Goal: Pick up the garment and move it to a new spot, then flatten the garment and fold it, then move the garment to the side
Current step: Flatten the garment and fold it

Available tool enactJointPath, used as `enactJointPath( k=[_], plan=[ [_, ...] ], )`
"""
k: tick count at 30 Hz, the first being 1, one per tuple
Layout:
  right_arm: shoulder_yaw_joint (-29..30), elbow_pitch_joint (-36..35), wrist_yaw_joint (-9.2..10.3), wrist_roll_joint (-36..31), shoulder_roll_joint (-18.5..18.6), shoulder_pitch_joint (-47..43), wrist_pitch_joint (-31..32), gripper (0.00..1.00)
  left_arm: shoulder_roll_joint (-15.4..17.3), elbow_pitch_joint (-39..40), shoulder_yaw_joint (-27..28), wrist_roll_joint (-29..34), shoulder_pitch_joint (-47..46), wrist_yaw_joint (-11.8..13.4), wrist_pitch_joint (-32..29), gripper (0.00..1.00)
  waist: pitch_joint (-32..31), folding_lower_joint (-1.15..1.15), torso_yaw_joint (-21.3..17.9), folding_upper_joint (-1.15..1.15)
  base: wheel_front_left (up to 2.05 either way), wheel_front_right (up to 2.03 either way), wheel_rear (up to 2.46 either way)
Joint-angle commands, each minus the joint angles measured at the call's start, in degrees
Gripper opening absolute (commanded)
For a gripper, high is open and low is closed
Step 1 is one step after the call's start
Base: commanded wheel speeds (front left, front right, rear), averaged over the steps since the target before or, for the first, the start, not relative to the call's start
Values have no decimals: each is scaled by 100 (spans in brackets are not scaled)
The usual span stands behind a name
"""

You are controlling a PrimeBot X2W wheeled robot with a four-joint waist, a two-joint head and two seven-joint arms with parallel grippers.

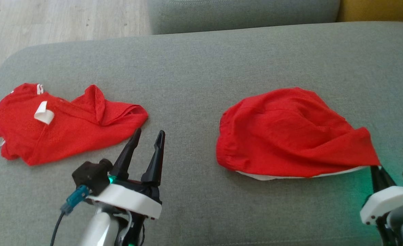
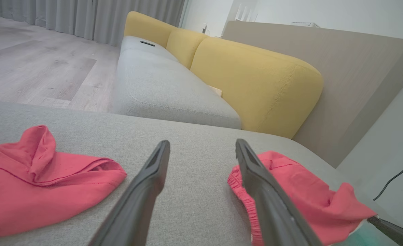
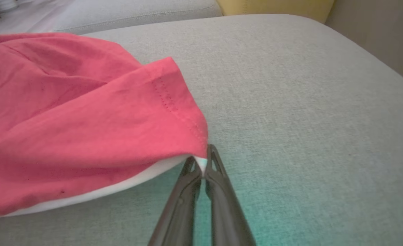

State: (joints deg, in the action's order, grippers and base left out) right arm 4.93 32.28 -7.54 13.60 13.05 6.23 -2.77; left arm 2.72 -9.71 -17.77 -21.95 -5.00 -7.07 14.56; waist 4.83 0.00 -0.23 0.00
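Observation:
The garment (image 1: 290, 133) is a red pair of shorts with a white lining edge, lying bunched on the right of the grey sofa seat (image 1: 194, 85). My right gripper (image 1: 377, 168) is shut on its lower right corner. In the right wrist view the two fingertips (image 3: 203, 164) pinch the white hem of the garment (image 3: 68, 119), and the corner is pulled up a little off the seat. My left gripper (image 1: 150, 135) stands open over bare cushion in the middle, between the two red cloths, holding nothing. The left wrist view has the garment (image 2: 300, 191) behind its right finger.
A second red garment (image 1: 61, 126), a shirt with white trim, lies crumpled at the seat's left end. Wooden floor (image 1: 51, 20) lies beyond the left edge. Another grey cushion (image 2: 160, 85) and yellow backrests (image 2: 256, 82) stand behind. A wooden panel (image 2: 351, 85) rises at the far right.

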Motion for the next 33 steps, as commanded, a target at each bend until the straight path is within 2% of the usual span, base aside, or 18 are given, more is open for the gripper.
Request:
enactJointPath(
  k=[1, 5, 6, 7, 11, 16, 20, 24, 28, 33],
  plan=[
    [122, -122, 5, -244, 29, 159, 61, 0, 16, 163, 135, -16, -252, -15, 44, 100, 10, 0, -1, 0, 0, 0, 0],
    [574, -58, 5, -617, -198, 141, 195, 0, 16, 154, 112, -10, -239, -18, 44, 100, 16, 0, -30, 0, 0, 0, 0],
    [645, -80, 5, -709, -265, 138, 197, 56, 16, 151, 110, -9, -234, -18, 44, 100, 14, 0, -40, 0, 0, 0, 0],
    [697, -120, 5, -763, -338, 134, 172, 100, 16, 144, 104, -6, -230, -19, 44, 100, 10, 0, -50, 0, 0, 0, 0],
    [774, -333, 5, -826, -521, 99, 38, 100, 16, 129, 98, -3, -223, -21, 44, 100, -14, 0, -78, 0, 0, 0, 0],
    [498, -1186, 5, -502, -806, -27, -456, 100, 16, 135, 104, -1, -230, -23, 44, 100, -34, 0, -110, 0, 0, 0, 0],
    [-190, -1821, 5, -88, -839, -147, -690, 100, 16, 133, 80, 0, -247, -26, 44, 100, -31, 0, -77, 0, 0, 0, 0],
    [-953, -2173, 5, 275, -705, -232, -717, 100, 16, 142, 66, -19, -279, -28, 44, 100, -20, 0, 32, 0, 0, 0, 0],
    [-1811, -2152, 5, 434, -508, -142, -547, 100, 16, 149, 39, -31, -309, -28, 44, 100, 39, 0, 181, 0, 0, 0, 0],
    [-2672, -1762, 5, 569, -367, 151, -214, 100, 16, 146, -28, -76, -363, -23, 44, 100, 125, 0, 428, 0, 0, 0, 0]
  ],
)
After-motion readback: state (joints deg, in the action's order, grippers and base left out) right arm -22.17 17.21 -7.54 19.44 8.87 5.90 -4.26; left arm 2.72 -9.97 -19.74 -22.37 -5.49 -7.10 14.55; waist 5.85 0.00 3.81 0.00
